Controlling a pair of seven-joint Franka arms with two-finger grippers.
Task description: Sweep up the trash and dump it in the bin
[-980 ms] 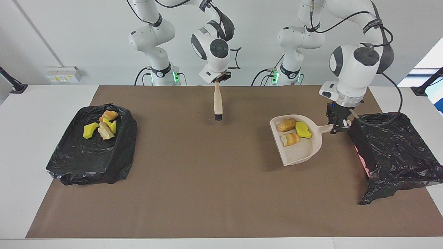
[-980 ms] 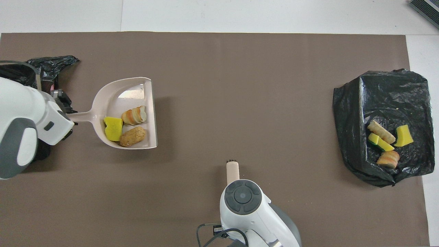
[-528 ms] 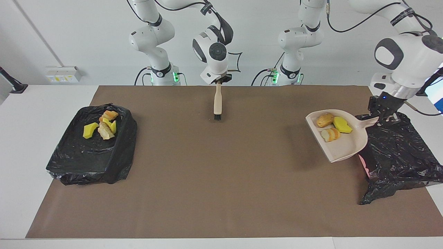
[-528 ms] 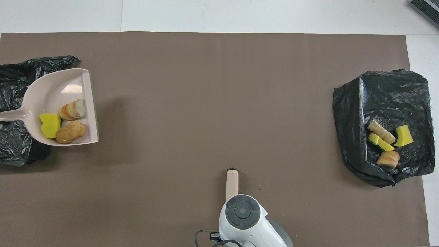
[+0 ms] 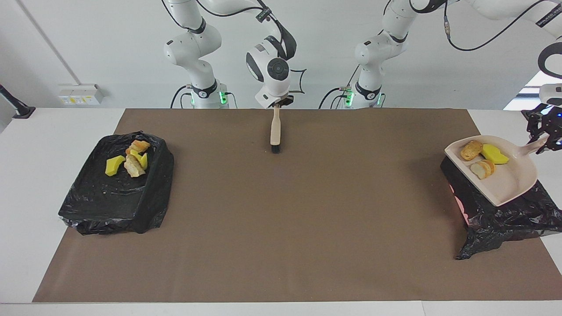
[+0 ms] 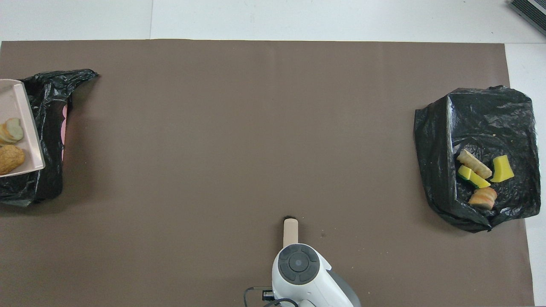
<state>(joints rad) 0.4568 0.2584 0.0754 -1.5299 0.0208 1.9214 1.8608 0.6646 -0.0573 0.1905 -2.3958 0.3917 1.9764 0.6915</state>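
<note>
Well, no readable writing or brand anywhere; the wall box [image 5: 79, 94] near the right arm's end has marks too small to read.

L gripper [image 5: 544, 134] sits at the facing view's edge, clamped on the handle of the beige dustpan [image 5: 509, 184], which hangs over the black-bagged bin [image 5: 505, 215] at the left arm's end of the table. In the pan: a yellow sponge chunk [image 5: 495, 154], a brown bread piece [image 5: 471, 150], a sliced bread piece [image 5: 482, 169]. Overhead view cuts the pan off at the frame edge; the sponge and the L gripper are out of shot there.

R gripper [image 5: 275, 103] is opening to let go of a brush [image 5: 275, 131] set down on the mat, approx mid-table; overhead, the wrist hides its fingers.

Four more scraps [image 5: 129, 160] lie in the black-lined tray [image 5: 114, 197] at the right arm's end.

Surface: brown mat [image 5: 281, 228] on a white table [image 5: 26, 184]; plain white wall.
</note>
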